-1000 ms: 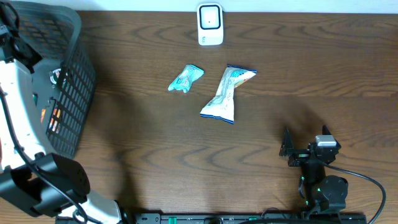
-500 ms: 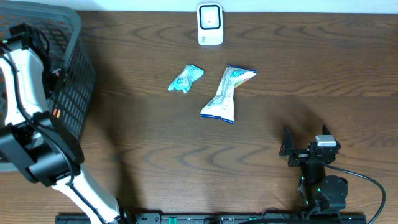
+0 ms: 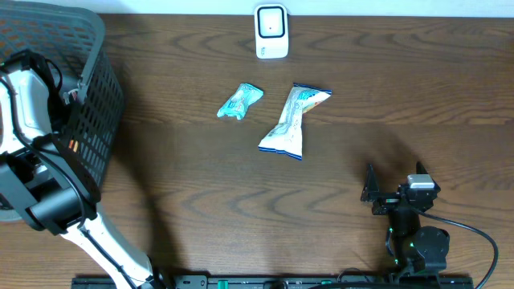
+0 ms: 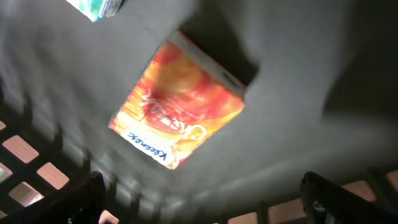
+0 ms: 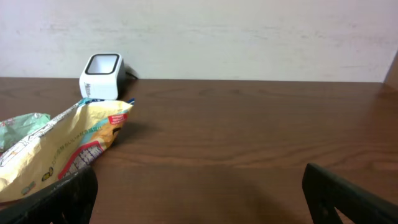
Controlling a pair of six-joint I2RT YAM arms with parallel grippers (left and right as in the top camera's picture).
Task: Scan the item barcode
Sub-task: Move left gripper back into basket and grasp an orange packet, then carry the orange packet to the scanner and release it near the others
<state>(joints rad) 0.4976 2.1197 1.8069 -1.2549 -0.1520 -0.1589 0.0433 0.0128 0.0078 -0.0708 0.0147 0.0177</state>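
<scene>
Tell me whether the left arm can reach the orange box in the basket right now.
Probably yes: the left gripper hangs open above the orange box in the basket, with nothing between.

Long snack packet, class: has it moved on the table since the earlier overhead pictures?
No. The long snack packet lies at the same spot and the same tilt as before, just below and right of the white scanner.

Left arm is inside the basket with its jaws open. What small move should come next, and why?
Probably lower the left gripper onto the orange box and close on it. The box lies flat on the floor of the basket, just ahead of the open jaws in the left wrist view, and nothing is held, so no item can be scanned until one is picked up.
</scene>
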